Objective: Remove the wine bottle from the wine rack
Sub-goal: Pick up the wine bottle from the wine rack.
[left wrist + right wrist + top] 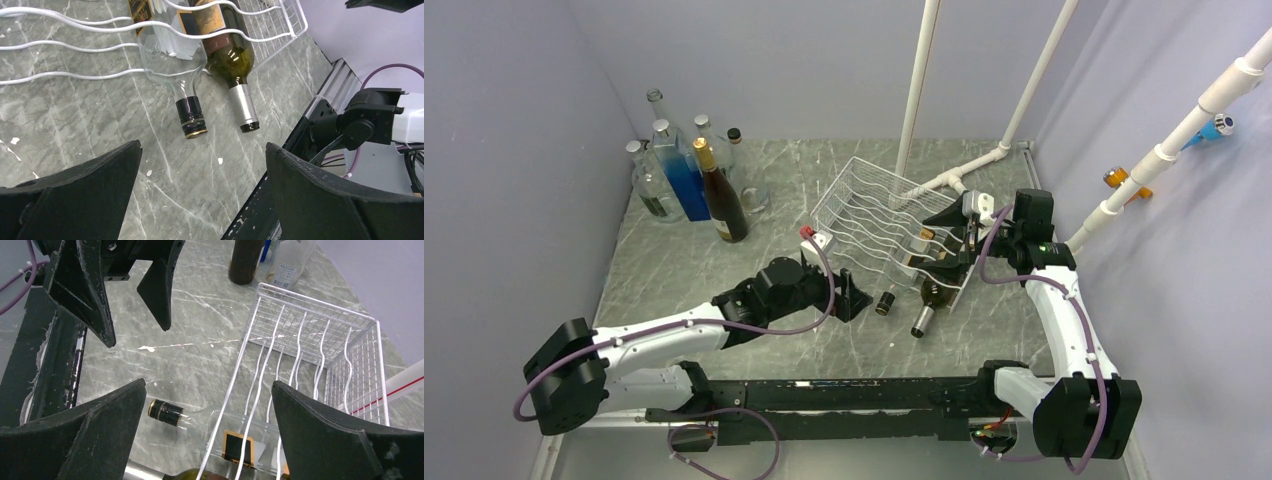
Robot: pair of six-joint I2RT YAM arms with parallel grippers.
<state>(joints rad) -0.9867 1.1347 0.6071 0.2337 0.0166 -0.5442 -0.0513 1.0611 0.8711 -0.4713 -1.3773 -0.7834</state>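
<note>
here both bottles lie on the wavy rows of the white wire rack (879,215), smooth necks poking out just ahead of the left gripper (202,160): a dark green glass wine bottle (231,56) with silver foil, beside a clear bottle (172,50) with a black cap. the left gripper is spread wide and empty. the right gripper (208,387) is the same, above the rack's end.
</note>
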